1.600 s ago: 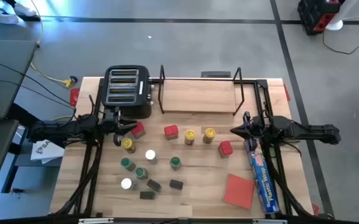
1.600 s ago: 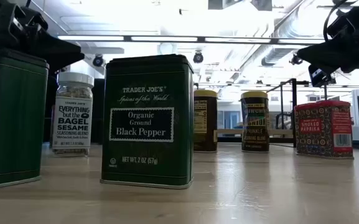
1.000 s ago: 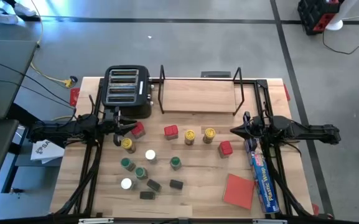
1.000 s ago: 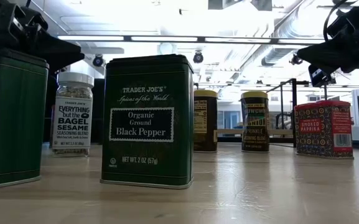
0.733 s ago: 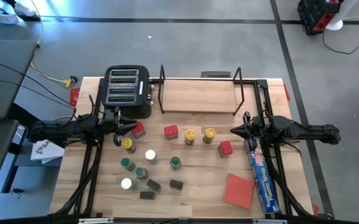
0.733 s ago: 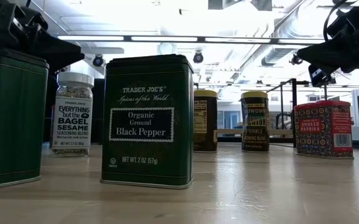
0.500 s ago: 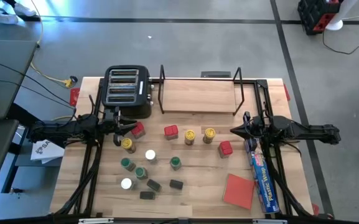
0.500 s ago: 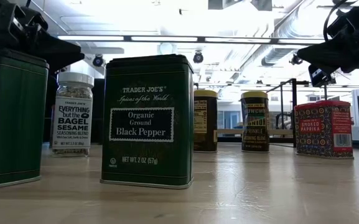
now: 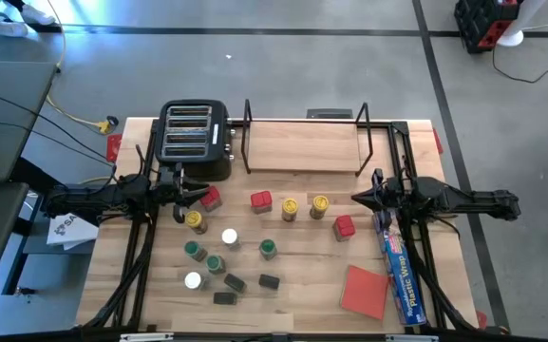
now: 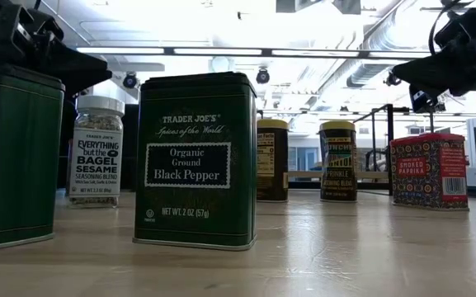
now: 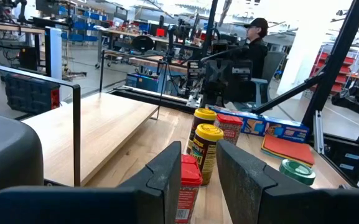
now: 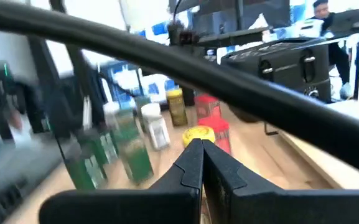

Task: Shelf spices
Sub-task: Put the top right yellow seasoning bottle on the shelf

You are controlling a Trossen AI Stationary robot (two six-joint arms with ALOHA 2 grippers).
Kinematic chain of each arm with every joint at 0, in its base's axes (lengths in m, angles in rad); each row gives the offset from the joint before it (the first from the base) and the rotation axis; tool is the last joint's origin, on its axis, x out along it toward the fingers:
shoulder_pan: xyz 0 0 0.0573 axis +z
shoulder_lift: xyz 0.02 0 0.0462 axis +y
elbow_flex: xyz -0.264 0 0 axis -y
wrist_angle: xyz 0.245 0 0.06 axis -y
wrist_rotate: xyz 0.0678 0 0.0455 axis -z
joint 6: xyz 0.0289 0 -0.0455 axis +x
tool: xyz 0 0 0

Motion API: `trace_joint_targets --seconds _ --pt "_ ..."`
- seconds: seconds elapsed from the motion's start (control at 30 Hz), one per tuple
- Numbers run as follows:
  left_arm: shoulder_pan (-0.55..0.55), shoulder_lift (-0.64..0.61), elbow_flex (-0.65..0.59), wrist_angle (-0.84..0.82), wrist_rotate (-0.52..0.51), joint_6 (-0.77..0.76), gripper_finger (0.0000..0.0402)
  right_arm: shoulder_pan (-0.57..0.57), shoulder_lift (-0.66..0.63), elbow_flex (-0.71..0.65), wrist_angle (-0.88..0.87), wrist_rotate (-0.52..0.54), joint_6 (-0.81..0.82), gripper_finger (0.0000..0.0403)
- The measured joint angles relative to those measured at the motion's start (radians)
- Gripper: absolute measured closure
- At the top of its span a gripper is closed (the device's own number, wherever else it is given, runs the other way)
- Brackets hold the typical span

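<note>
While high view shows lids only, black pepper tin (image 10: 195, 161) label legible low

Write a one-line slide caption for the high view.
Both grippers hover over scattered spices; shelf bare.

Two dark jointed arms, black cables, wedge-shaped fingers (image 11: 244, 180)

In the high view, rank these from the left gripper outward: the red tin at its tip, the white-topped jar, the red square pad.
From the left gripper:
1. Red tin, at the fingertips.
2. White-topped jar, mid-table.
3. Red square pad, near the right front corner.
</note>
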Motion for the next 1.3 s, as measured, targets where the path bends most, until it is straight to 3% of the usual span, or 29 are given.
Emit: trace_joint_targets --seconds 0.13,0.2,0.33,0.4,0.47,0.67,0.9,1.03,1.13,1.3 --pt "0.0 0.0 0.0 0.0 0.0 0.0 0.0305 0.0 0.0 0.0 0.232 0.182 0.318 0.0403" --pt "0.0 0.0 0.0 0.002 0.0 0.0 0.0305 -0.003 0.001 0.0 0.323 0.248 0.286 0.0403" --pt "0.0 0.0 0.0 0.002 0.0 -0.001 0.0305 -0.001 0.059 0.002 0.583 0.14 0.114 0.0403" --pt "0.0 0.0 0.0 0.002 0.001 -0.02 0.0305 -0.001 0.119 0.035 0.608 0.08 0.045 0.0403" --pt "0.0 0.0 0.0 0.003 0.0 -0.057 0.0305 -0.001 0.2 0.107 0.528 0.083 0.0 0.0403" --pt "0.0 0.0 0.0 0.003 0.0 -0.139 0.0305 -0.016 0.495 0.421 0.04 0.141 -0.111 0.0403" --pt "0.0 0.0 0.0 0.003 0.0 -0.14 0.0305 -0.016 0.757 0.688 -0.082 0.104 -0.04 0.0403" --pt "0.0 0.0 0.0 0.004 0.0 -0.139 0.0305 -0.016 0.881 0.899 -0.349 0.081 -0.084 0.0394" --pt "0.0 0.0 0.0 0.004 0.0 -0.14 0.0305 -0.016 0.993 1.058 -0.611 0.08 -0.128 0.036" --pt "0.0 0.0 0.0 0.007 0.0 -0.14 0.0305 -0.016 1.186 1.234 -0.878 0.046 -0.163 0.0257"
